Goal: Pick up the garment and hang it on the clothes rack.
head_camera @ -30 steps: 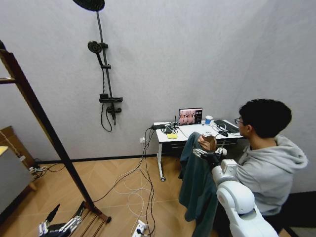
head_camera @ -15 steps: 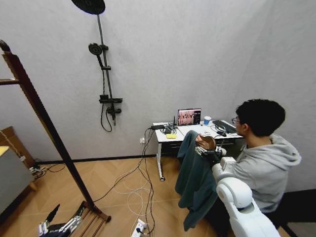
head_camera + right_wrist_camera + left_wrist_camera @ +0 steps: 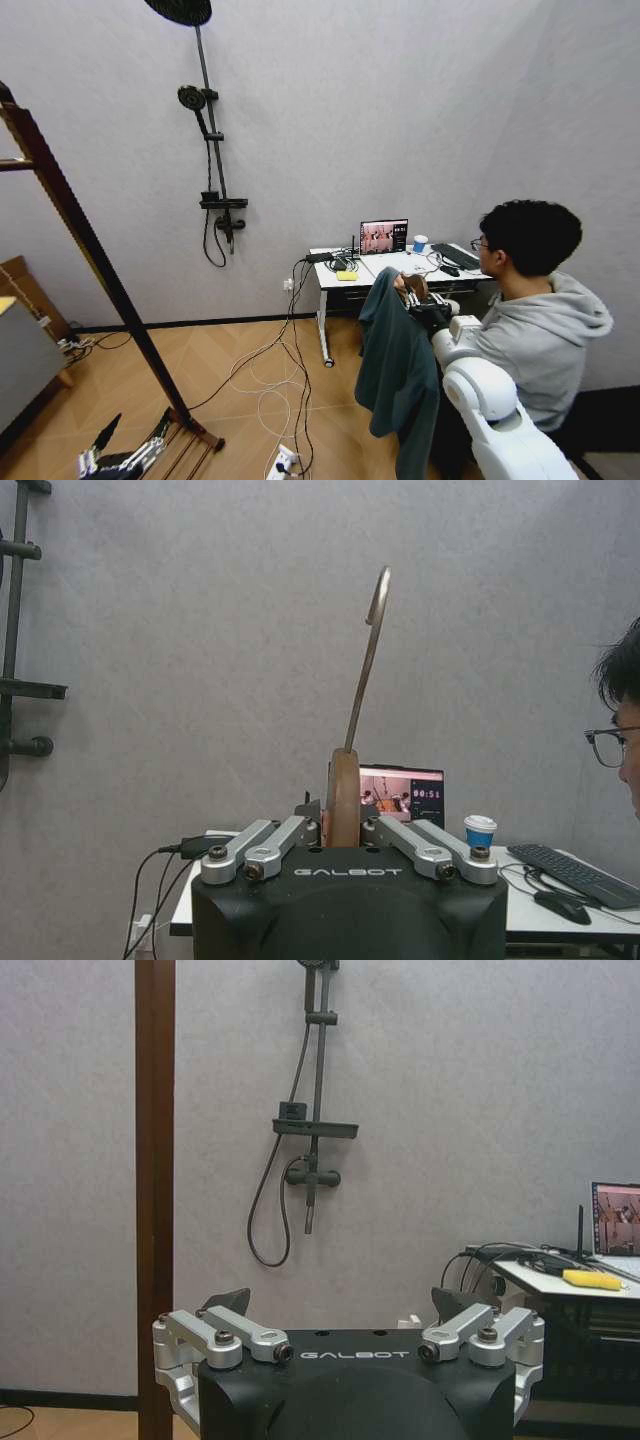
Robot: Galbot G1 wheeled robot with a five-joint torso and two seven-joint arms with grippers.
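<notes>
The robot stood in a grey-walled room with a wood floor. Its right arm was raised in front of it on the right, and the right gripper (image 3: 418, 297) was clamped on the wooden hanger (image 3: 345, 790) of the garment (image 3: 398, 370). From the wrist camera, the two fingers (image 3: 262, 846) pressed against either side of the hanger's flat wooden neck, and the metal hook (image 3: 368, 655) stood up above them, leaning slightly. The garment, dark teal and long, hung down from the gripper in loose folds, clear of the floor, just in front of a white desk (image 3: 335, 277).

The rack (image 3: 95, 270) was well apart from the garment, at the far left of the head view, its dark reddish-brown post running at a slant down to the floor. The same post (image 3: 155, 1160) stood upright in the left wrist view.

The left gripper (image 3: 128, 455) hung low at the bottom left, near the foot of the rack. Its fingers (image 3: 222, 1304) were spread wide apart with nothing between them.

The desk carried a laptop (image 3: 385, 236), a blue cup (image 3: 421, 242), a keyboard (image 3: 455, 255) and tangled cables. A black shower fitting (image 3: 212, 150) was fixed to the wall.
</notes>
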